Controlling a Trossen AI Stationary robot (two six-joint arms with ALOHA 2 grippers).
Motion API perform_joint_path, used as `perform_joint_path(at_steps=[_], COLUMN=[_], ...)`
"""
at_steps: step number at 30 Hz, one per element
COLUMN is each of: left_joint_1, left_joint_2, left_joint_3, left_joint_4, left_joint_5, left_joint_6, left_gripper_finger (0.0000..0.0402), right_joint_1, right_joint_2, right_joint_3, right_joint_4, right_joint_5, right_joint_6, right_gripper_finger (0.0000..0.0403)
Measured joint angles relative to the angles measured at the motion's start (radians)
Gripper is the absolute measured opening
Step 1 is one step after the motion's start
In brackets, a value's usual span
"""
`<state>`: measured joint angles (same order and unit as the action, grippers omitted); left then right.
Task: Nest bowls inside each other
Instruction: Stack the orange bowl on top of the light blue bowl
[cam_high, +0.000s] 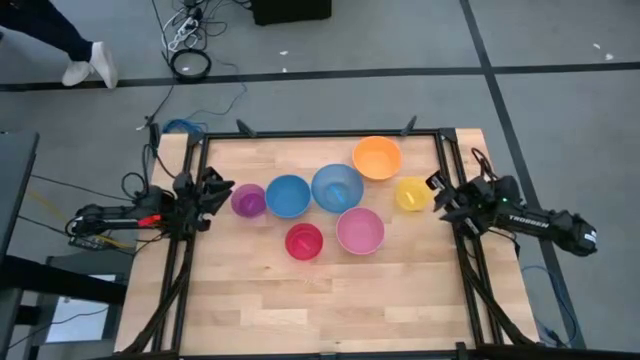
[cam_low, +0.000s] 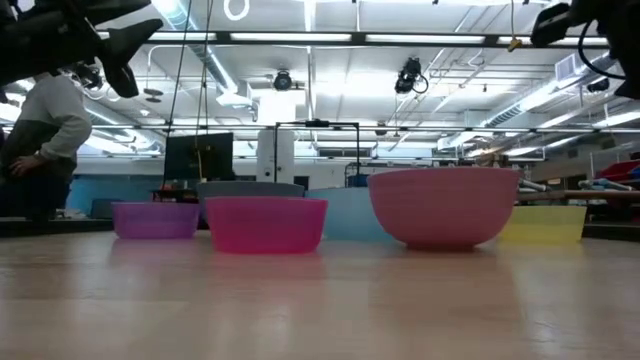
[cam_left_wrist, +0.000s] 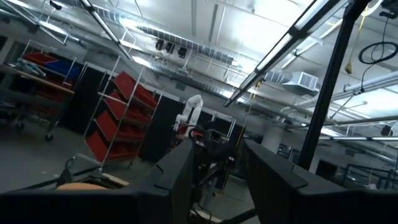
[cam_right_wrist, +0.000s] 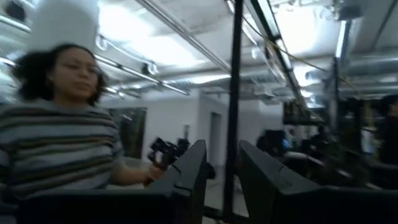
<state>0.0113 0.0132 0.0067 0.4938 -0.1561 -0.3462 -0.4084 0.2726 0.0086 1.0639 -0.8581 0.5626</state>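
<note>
Several bowls stand apart, each on its base, on the wooden table (cam_high: 320, 310): purple (cam_high: 248, 200), blue (cam_high: 288, 196), lighter blue (cam_high: 336, 187), orange (cam_high: 377, 158), yellow (cam_high: 412, 193), pink (cam_high: 360, 230) and red (cam_high: 304, 241). My left gripper (cam_high: 222, 188) is raised at the table's left edge, beside the purple bowl, open with nothing between its fingers (cam_left_wrist: 180, 180). My right gripper (cam_high: 437, 195) is raised at the right edge, beside the yellow bowl, also open and touching nothing. Both wrist views look up into the room and the left one shows the edge of the orange bowl.
A black frame (cam_high: 320, 134) runs round the table, with posts at its corners. The near half of the table is bare wood (cam_low: 320, 300). A person (cam_right_wrist: 56, 143) stands in the room beyond the table, and another (cam_low: 45, 130) at the far left.
</note>
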Motion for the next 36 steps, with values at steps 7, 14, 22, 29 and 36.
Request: perform_joint_path(at_steps=[7,14,22,29,36], left_joint_1=[0.0,0.0,0.0,0.011,0.011], left_joint_2=[0.0,0.014,0.381,0.894,1.165], left_joint_3=[0.0,0.092,0.565,0.997,1.104], left_joint_4=[0.002,-0.198,-0.797,-1.312,-1.414], left_joint_5=[0.0,-0.104,-0.293,-0.29,-0.25], left_joint_6=[0.023,0.055,0.223,0.316,0.415], left_gripper_finger=[0.0147,0.0147,0.0147,0.0147,0.0147], right_joint_1=[0.047,0.053,0.089,0.175,0.224], right_joint_2=[0.0,0.0,0.209,0.676,1.069], right_joint_3=[0.001,0.069,0.484,0.858,1.193], right_joint_4=[0.058,0.04,-0.977,-1.269,-1.749], right_joint_5=[0.09,0.223,0.684,0.896,1.172], right_joint_6=[0.158,0.097,-0.2,-0.199,-0.173], right_gripper_finger=[0.0083,0.0082,0.0077,0.0072,0.0055])
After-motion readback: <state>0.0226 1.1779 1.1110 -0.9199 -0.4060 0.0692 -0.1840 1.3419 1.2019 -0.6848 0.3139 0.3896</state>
